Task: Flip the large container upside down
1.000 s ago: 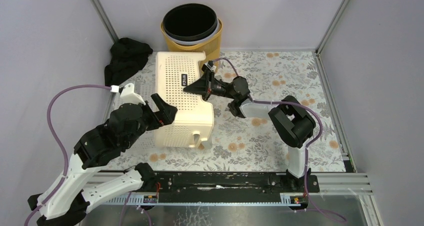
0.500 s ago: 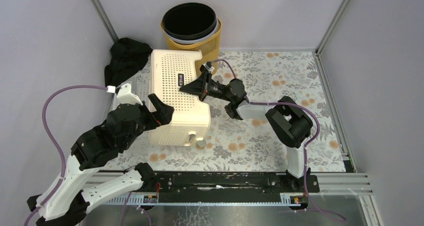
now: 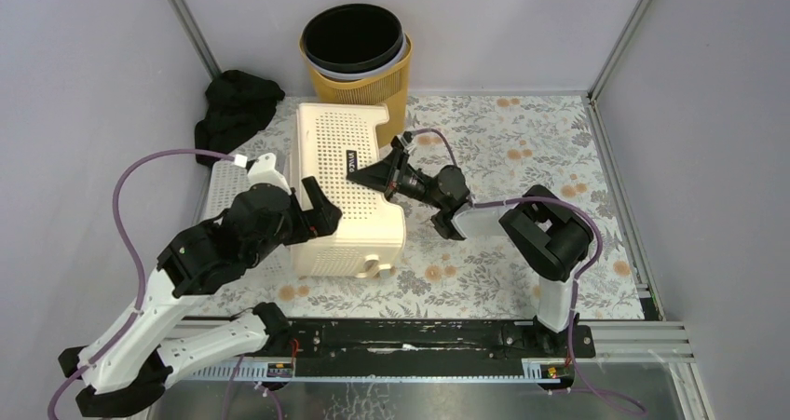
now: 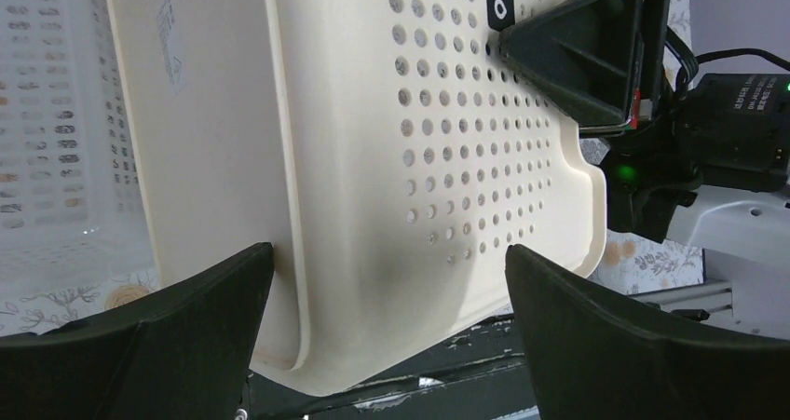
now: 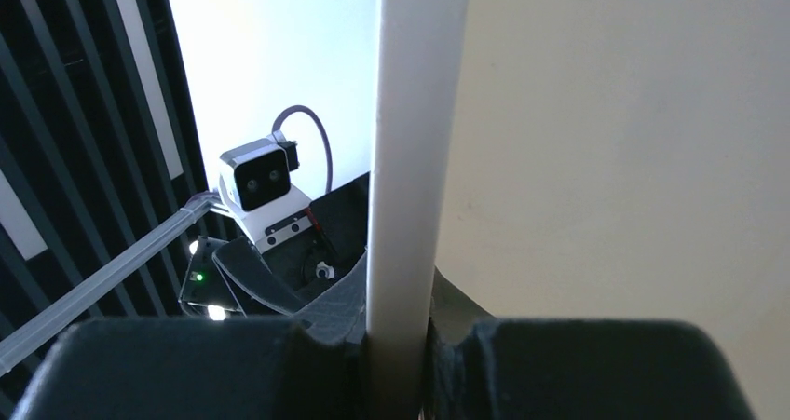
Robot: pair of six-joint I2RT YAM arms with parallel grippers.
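1. Your large container (image 3: 335, 196) sat on the table (image 3: 522, 141) left of its middle, between the two arms.
2. Your right gripper (image 3: 360, 176) was clenched on a thin wall edge at the container's 3 o'clock side; the wrist view showed that wall pinched between the pads.
3. Your left gripper (image 3: 319, 210) was spread wide. Its fingers straddled the near corner at about 7 o'clock and squeezed nothing.
4. To do the turn well, you needed to treat the right pinch as the lifting point and roll the box about its length toward 3 o'clock. The grip was narrow, so a slow wrist turn looked safer than a pull.
5. The open left fingers could have served as a stop, so that the near corner pivoted instead of sliding.
6. A white perforated basket (image 3: 216, 182) lay at 9 o'clock, where the box could have landed.
7. The long axis ran from 12 to 6 o'clock. A broad perforated wall faced up.
8. I judged that the plain base faced 9 o'clock and the mouth 3 o'clock, so the box lay on its side.
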